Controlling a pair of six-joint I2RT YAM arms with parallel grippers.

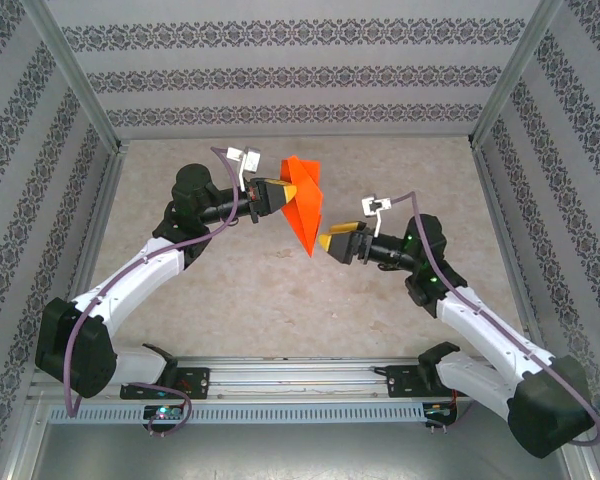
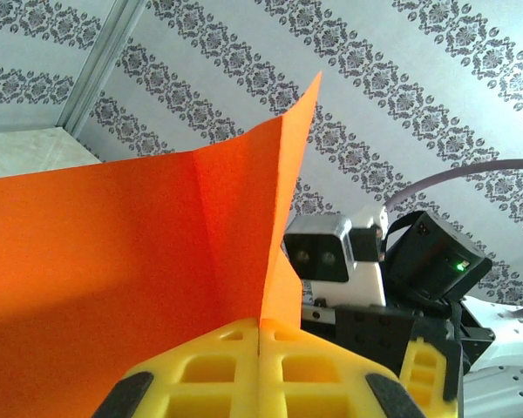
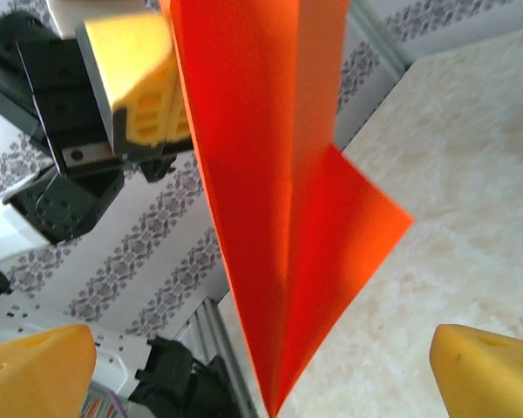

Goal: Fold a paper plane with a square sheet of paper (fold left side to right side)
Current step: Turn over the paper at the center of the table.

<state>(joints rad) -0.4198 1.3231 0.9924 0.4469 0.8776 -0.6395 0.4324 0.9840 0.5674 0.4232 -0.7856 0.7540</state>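
**Orange plane held up by one side only**

The orange-red paper plane (image 1: 303, 205) hangs above the worktop (image 1: 280, 310). The left fingers (image 1: 277, 192) are clenched on its wide end, probably to keep the creases off the surface. The right fingers (image 1: 337, 241) are spread wide beside the sharp tip, gripping nothing.

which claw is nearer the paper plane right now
Left. The left claw is shut on the paper plane, so it touches it. The right claw is open, with the plane's pointed tip just outside its jaws, not gripped.
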